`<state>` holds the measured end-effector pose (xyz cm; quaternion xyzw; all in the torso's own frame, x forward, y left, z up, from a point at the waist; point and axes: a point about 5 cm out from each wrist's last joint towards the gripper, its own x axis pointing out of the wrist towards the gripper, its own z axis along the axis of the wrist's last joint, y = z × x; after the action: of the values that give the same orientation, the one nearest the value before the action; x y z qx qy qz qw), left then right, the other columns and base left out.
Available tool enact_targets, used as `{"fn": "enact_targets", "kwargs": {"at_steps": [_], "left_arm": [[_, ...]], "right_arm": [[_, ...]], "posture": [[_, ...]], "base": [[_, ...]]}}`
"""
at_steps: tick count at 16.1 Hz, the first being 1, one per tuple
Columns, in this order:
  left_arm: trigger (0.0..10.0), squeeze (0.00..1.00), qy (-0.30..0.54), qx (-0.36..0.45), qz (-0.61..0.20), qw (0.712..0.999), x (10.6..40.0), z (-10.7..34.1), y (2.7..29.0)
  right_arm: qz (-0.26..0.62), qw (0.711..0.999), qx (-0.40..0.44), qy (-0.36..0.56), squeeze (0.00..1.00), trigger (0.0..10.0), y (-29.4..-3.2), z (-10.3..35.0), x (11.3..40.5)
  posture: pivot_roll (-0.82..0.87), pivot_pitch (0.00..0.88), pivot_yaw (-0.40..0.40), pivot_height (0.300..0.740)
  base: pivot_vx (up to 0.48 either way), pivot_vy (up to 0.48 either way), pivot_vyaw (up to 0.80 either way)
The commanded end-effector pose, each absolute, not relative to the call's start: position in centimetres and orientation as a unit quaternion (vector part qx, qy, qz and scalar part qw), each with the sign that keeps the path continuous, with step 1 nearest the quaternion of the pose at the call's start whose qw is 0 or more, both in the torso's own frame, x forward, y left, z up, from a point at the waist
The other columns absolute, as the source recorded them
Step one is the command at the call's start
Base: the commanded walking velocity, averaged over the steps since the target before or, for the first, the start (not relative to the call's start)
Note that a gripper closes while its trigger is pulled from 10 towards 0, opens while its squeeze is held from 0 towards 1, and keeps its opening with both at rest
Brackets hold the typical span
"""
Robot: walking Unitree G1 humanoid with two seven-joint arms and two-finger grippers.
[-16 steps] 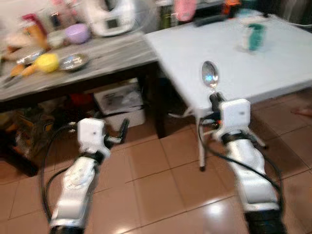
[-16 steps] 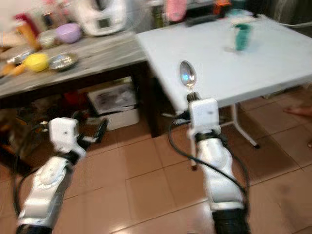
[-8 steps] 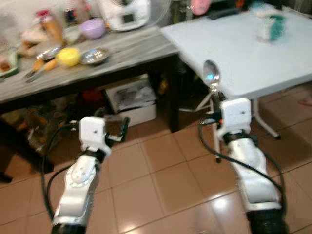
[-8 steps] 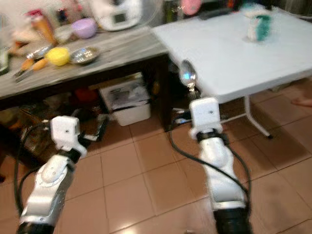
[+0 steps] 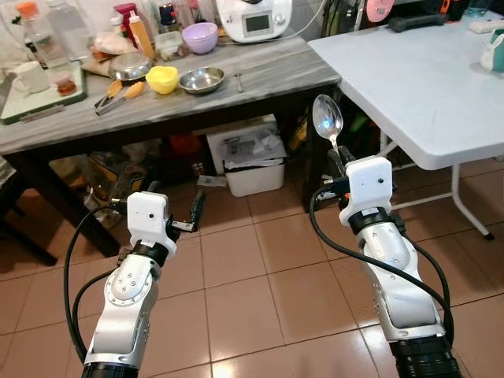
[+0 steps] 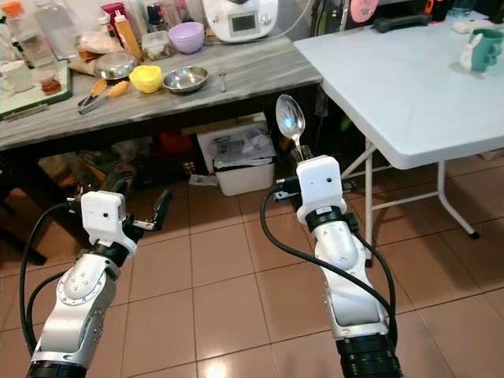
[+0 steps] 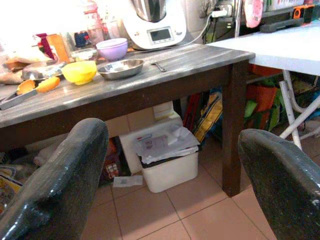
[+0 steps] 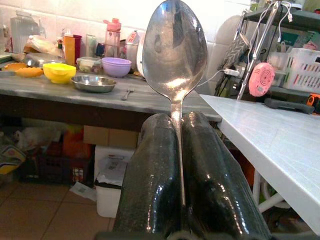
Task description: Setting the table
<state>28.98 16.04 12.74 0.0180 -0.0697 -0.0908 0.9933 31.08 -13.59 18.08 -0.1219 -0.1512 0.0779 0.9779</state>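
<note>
My right gripper [image 5: 337,160] is shut on the handle of a steel spoon [image 5: 326,118], whose bowl stands upright above the fingers [image 8: 150,175]; the spoon [image 8: 174,47] looms large in the right wrist view. It is held in the air in front of the near corner of the white folding table [image 5: 417,87]. My left gripper [image 5: 194,213] is open and holds nothing, held in the air in front of the grey-topped table; its two fingers [image 7: 55,185] stand wide apart in the left wrist view. A teal and white cup [image 6: 476,49] stands on the far side of the white table.
A grey-topped dark table [image 5: 260,75] on the left carries a yellow bowl [image 5: 162,79], a steel bowl [image 5: 201,79], a purple bowl [image 5: 199,36], bottles and a white kitchen machine [image 5: 253,16]. A white bin [image 5: 252,161] sits beneath it. Brown floor tiles [image 5: 252,283] lie ahead.
The whole view has swung: both tables now lie further right in the picture and the blur has cleared. The spoon stays clamped in my right gripper; the left stays open.
</note>
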Motion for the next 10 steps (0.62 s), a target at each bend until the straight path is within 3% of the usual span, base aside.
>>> {"fn": "enact_targets", "kwargs": {"at_steps": [1, 10], "left_arm": [[10.0, 0.0, -0.078, 0.02, -0.093, 0.992, 28.97, 13.1, 16.25], [10.0, 0.0, -0.078, 0.01, -0.114, 0.99, 28.72, 13.0, 15.94]], "right_arm": [[0.079, 0.977, -0.116, -0.159, 0.0, 10.0, -13.28, 18.36, 31.24], [0.081, 0.978, -0.115, -0.155, 0.0, 10.0, -13.24, 18.09, 31.1]], "posture": [[-0.16, 0.07, 0.131, 0.74], [-0.16, 0.074, 0.131, 0.74]], "base": [[0.0, 0.0, 0.0], [0.248, 0.0, 0.0]]}}
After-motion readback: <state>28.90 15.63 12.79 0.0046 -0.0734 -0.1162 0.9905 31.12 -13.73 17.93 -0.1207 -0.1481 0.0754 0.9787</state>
